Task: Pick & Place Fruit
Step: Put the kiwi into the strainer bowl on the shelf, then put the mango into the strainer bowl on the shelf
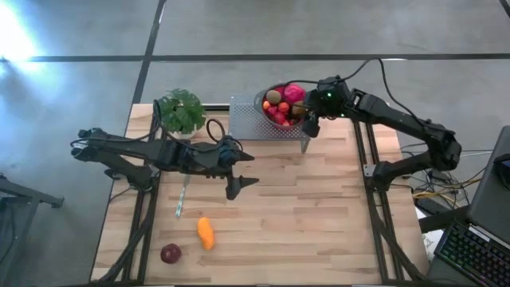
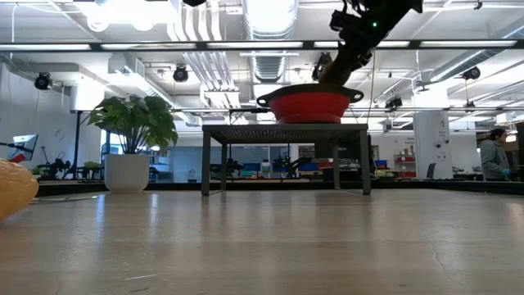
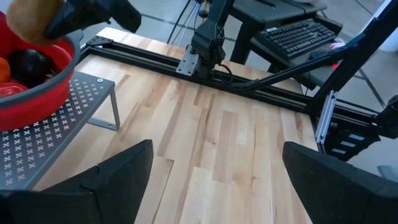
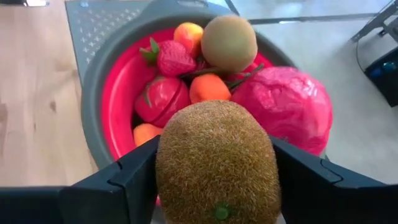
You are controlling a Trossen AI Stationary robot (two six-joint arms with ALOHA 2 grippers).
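Wooden table (image 1: 303, 199) under your arms: your right gripper (image 4: 214, 180) clamps a brown kiwi (image 4: 216, 165) above the red colander (image 4: 121, 87) at the far side. Your left gripper (image 1: 241, 170) hangs wide near centre; an orange piece (image 1: 206, 233) and dark plum (image 1: 170, 253) lie near-left.

Daylight glare burns out the floor at the far-left edge of the high view. In the low view, ceiling lights (image 2: 270, 15) bloom white, and the nearest stretch of the counter (image 2: 270, 246) is soft, as is the orange fruit (image 2: 15, 190) at the edge. The kiwi (image 4: 216, 165) in the right wrist view is sharp and evenly lit.
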